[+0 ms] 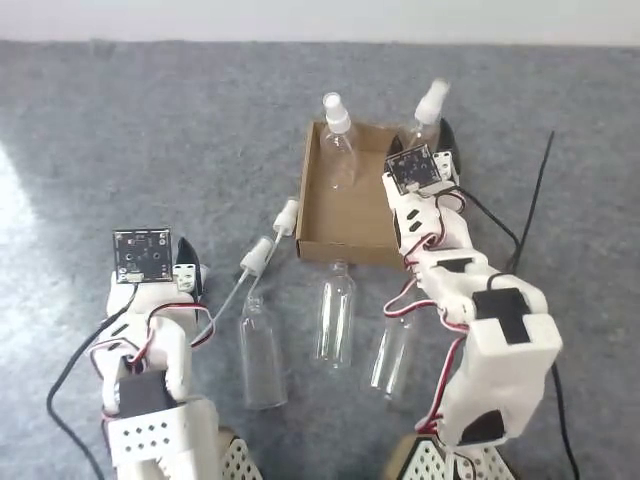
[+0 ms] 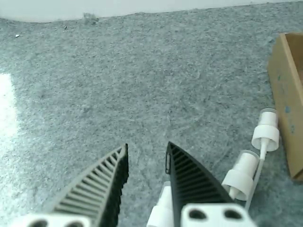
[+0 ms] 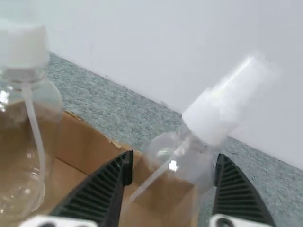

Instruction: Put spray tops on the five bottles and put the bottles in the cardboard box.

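Note:
A cardboard box (image 1: 318, 218) lies at the middle of the grey carpet, with a capped clear bottle (image 1: 339, 150) standing in it. My right gripper (image 3: 175, 158) is part open around a second capped bottle (image 3: 187, 158), which tilts over the box's far right corner (image 1: 428, 118). Three bottles without tops lie in front of the box (image 1: 262, 345), (image 1: 335, 312), (image 1: 392, 352). Two loose spray tops (image 2: 265, 130), (image 2: 241, 176) lie left of the box. My left gripper (image 2: 147, 146) hangs open over bare carpet, left of those tops.
A white piece (image 2: 160, 210) shows under one finger of my left gripper; I cannot tell what it is. The right arm (image 1: 470, 300) stretches over the rightmost lying bottle. Black cables (image 1: 535, 200) run along the carpet at both sides. A white wall stands behind the box.

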You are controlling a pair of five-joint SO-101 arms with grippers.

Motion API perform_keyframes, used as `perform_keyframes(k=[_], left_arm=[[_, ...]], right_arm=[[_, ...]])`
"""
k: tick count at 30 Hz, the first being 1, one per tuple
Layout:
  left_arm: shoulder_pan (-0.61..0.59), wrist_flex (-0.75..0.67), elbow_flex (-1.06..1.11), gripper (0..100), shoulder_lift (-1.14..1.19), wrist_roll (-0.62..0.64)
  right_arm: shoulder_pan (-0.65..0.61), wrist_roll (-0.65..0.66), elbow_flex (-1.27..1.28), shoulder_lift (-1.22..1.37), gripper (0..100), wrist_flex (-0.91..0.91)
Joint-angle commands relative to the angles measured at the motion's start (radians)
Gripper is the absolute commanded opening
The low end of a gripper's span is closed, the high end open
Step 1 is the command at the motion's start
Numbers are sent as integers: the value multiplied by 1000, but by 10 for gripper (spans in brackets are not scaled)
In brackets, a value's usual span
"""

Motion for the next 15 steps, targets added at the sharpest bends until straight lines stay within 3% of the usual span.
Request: perform_keyframes(k=[1,15], left_arm=[[0,-29,-7,115,-12,-8],[0,-29,-7,115,-12,-8]], right_arm=[[-1,8,-6,-87,230,-12],[2,11,-9,-133,230,-10]])
